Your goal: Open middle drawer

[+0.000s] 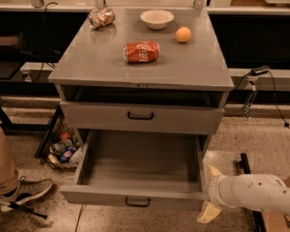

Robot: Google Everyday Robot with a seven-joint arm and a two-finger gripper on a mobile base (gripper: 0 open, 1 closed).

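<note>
The middle drawer [135, 197] is pulled far out of the grey cabinet [87, 74]. Its inside is bare and its small black bar handle [137, 202] faces me. Above it, the taller drawer [183, 120] with a black handle sits almost closed. The lowest drawer is hidden under the open one. My gripper [209, 192], on a white arm coming from the lower right, is at the open drawer's right front corner. Its cream fingers [208, 212] are spread and hold nothing.
On the cabinet top lie a red soda can [141, 51], a crumpled can [101, 18], a white bowl [157, 18] and an orange [183, 34]. A bin of bottles [63, 149] stands at the left. A person's leg and shoe [19, 192] are at the far left. Cables [261, 95] hang at the right.
</note>
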